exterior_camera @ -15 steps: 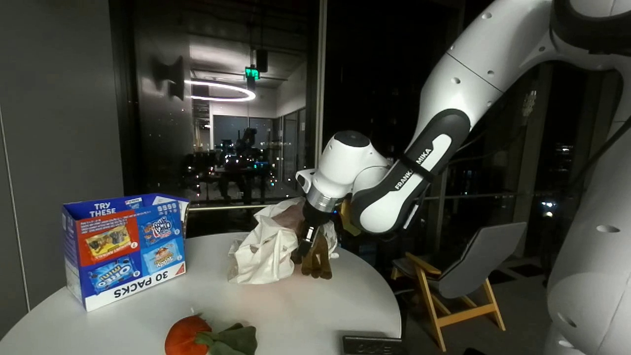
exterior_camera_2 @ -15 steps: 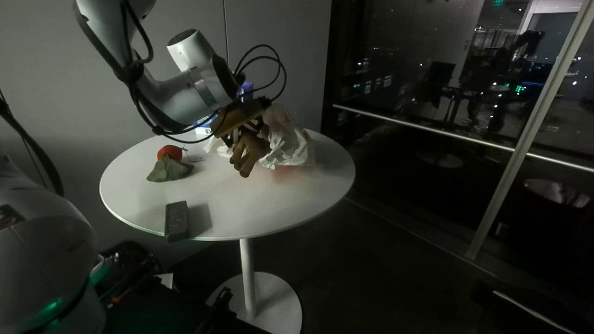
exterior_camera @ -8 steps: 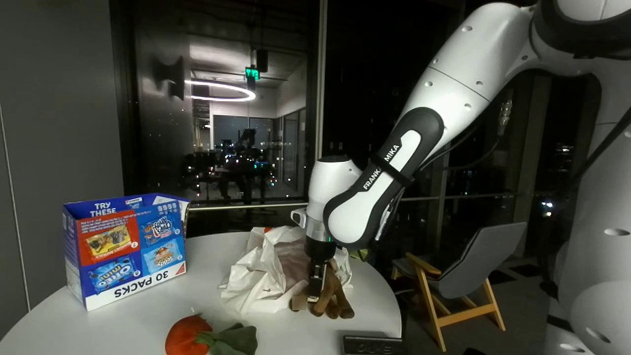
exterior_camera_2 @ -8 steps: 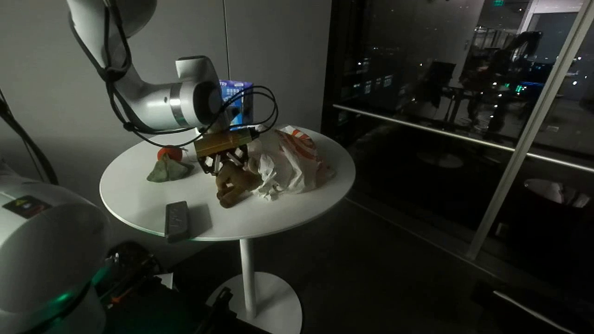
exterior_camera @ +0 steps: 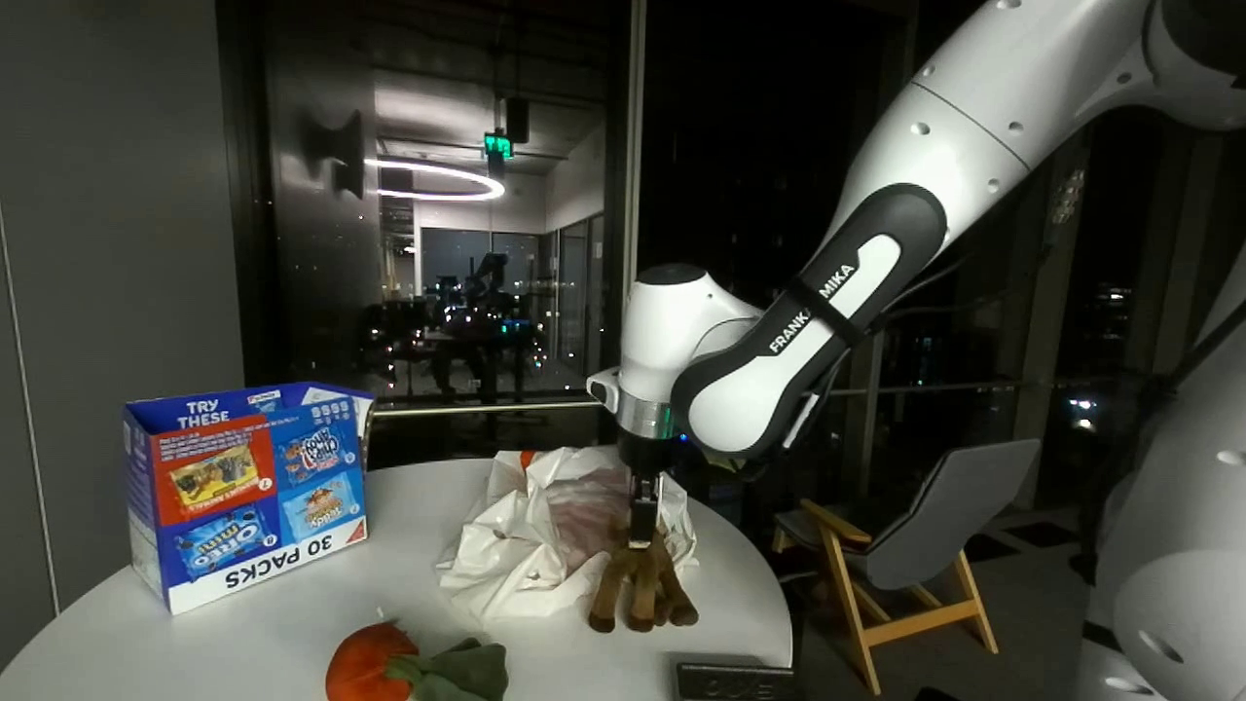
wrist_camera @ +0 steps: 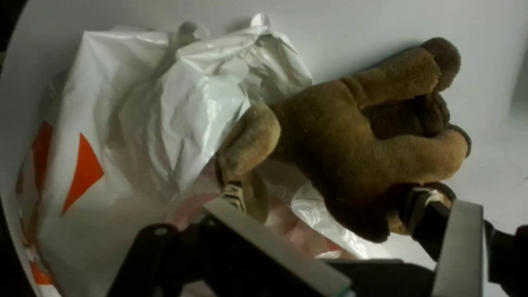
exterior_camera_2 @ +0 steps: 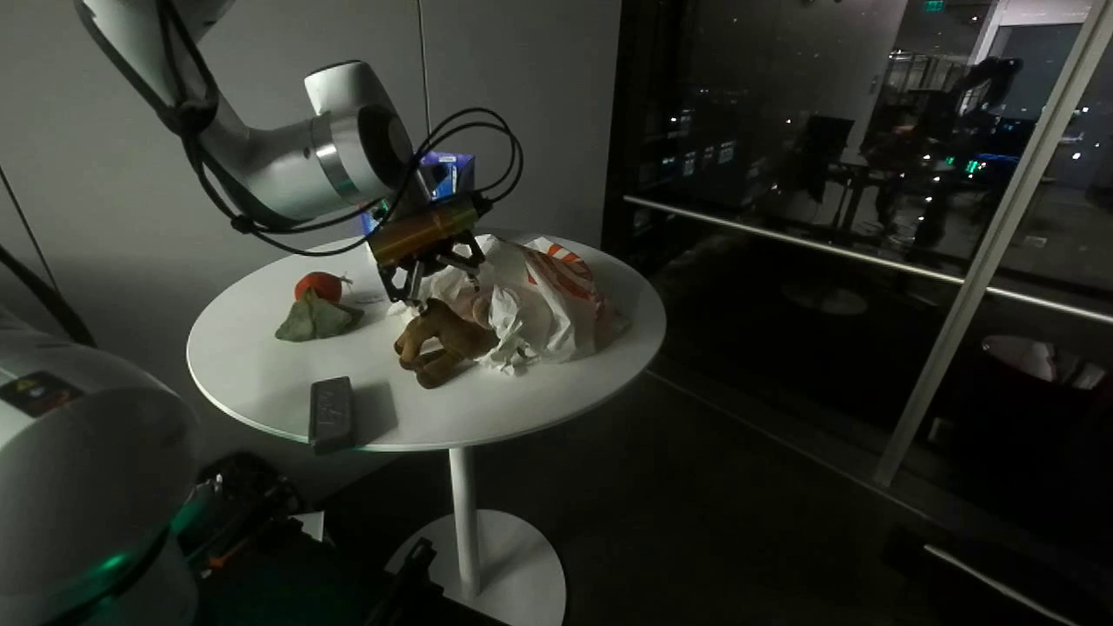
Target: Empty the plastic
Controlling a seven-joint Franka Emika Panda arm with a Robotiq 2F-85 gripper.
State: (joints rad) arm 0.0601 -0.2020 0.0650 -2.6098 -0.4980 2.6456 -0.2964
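The plastic, a crumpled white bag with orange-red marks, lies on the table in both exterior views and on the left of the wrist view. A brown plush toy rests partly on the bare tabletop at its mouth, legs pointing away; its other end is against or under the bag's folds. Something pinkish shows inside the bag, too unclear to name. Just above the toy, my gripper stands open, its fingertips spread wide on either side of the toy's body.
An open blue carton stands on the round white table. A red plush ball with green leaves lies near it. At the rim sits a dark grey block. A chair stands beyond the table.
The gripper had the toy raised, with the bag lifted along. Both came down onto the table; then the jaws opened and the gripper rose slightly, leaving the toy lying there.
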